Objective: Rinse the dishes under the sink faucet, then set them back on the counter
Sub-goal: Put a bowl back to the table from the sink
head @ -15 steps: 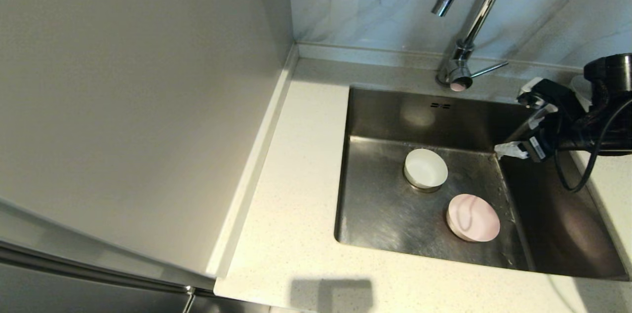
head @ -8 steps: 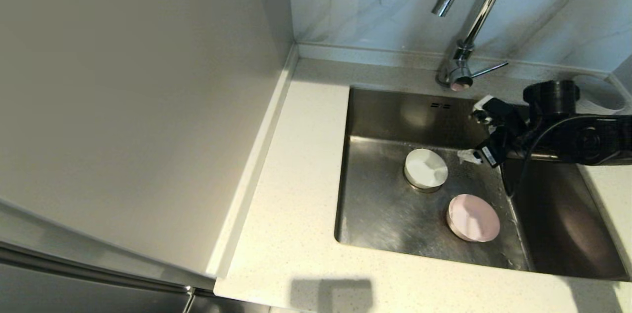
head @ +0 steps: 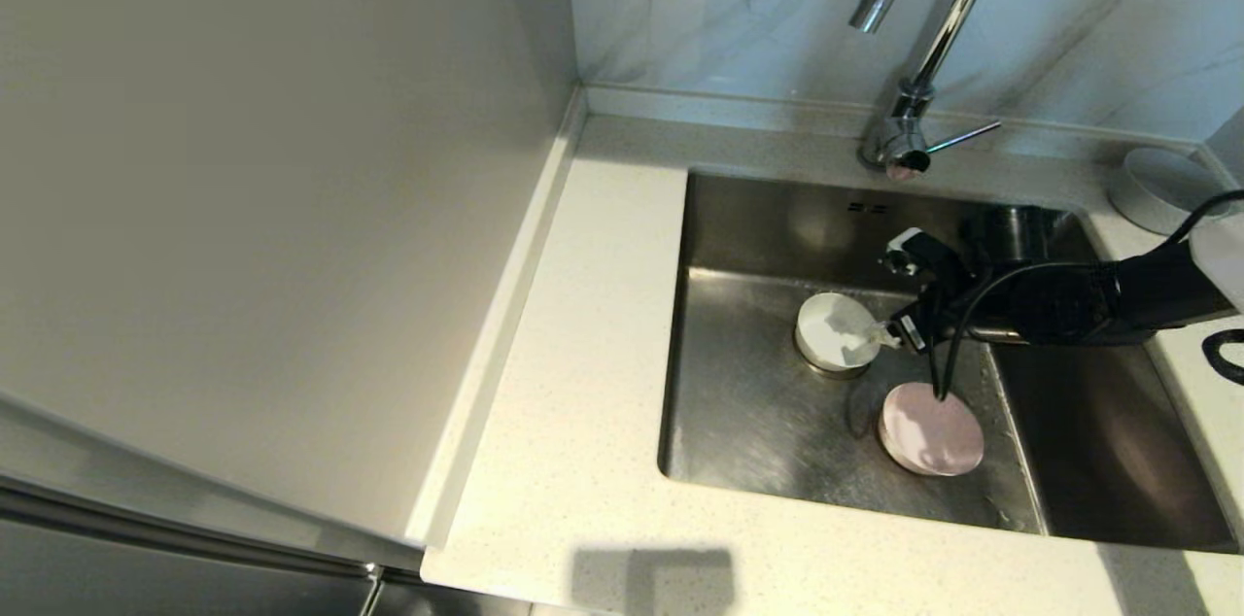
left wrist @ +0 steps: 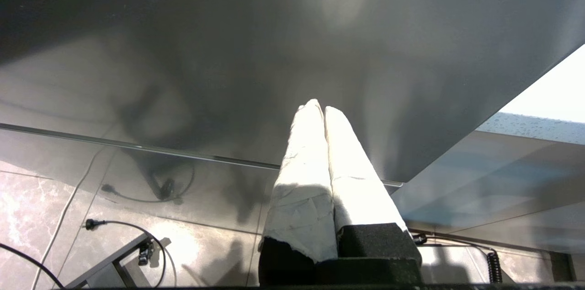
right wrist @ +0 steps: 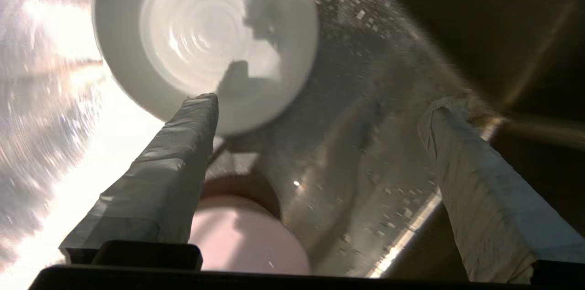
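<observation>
**Right claw reaches over the white bowl in the sink**

While the left claw hangs parked below the counter with its fingers pressed together on nothing, the right claw hovers inside the sink, spread wide and empty. One taped finger overlaps the rim of the white bowl, which sits over the drain. The pale pink bowl lies near it on the basin floor. The light grey bowl rests on the counter right of the faucet.
</observation>
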{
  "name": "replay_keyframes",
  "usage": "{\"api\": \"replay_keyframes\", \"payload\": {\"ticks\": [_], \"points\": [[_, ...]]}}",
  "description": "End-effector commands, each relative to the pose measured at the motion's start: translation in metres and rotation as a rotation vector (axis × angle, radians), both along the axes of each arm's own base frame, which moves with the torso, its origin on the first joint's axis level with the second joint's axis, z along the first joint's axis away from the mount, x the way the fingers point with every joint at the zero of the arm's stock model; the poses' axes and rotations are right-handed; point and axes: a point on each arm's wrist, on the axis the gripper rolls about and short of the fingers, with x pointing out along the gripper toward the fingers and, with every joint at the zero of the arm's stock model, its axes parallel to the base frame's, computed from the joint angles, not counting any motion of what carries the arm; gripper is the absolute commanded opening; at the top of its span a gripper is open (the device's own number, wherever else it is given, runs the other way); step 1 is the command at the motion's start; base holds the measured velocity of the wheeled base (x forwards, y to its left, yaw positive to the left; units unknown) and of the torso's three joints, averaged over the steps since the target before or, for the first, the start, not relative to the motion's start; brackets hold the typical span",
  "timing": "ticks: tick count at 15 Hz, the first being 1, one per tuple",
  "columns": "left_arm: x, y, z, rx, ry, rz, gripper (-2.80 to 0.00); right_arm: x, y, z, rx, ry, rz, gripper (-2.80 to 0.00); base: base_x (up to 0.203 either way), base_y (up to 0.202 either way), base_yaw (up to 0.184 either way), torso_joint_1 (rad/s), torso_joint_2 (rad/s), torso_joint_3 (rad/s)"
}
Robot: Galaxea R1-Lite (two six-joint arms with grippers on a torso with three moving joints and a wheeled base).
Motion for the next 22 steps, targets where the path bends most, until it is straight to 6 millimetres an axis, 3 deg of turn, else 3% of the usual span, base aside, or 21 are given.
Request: {"api": "replay_keyframes", "payload": {"ticks": [1,7,14,15,22], "points": [[0.000,0.000,0.000,-0.001,-0.003,0.001,-2.80,0.015,0.006,-0.020,0.004,0.023,-0.004,0.00,0.000,0.000,0.000,0.000,0.00,0.000],[0.000,0.000,0.000,-0.001,-0.003,0.001,-2.80,0.047,0.005,-0.050,0.018,0.016,-0.066,0.00,0.000,0.000,0.000,0.000,0.00,0.000],[0.000,0.000,0.000,-0.001,-0.003,0.001,-2.80,0.051,0.004,-0.066,0.018,0.046,-0.072,0.00,0.000,0.000,0.000,0.000,0.00,0.000],[0.000,0.000,0.000,-0.001,-0.003,0.001,-2.80,0.051,0.004,-0.067,0.013,0.047,-0.076,-2.80,0.000,0.000,0.000,0.000,0.00,0.000],[0.000,0.000,0.000,-0.001,-0.003,0.001,-2.80,0.050,0.004,-0.064,0.009,0.042,-0.079,-2.80,0.000,0.000,0.000,0.000,0.00,0.000]]}}
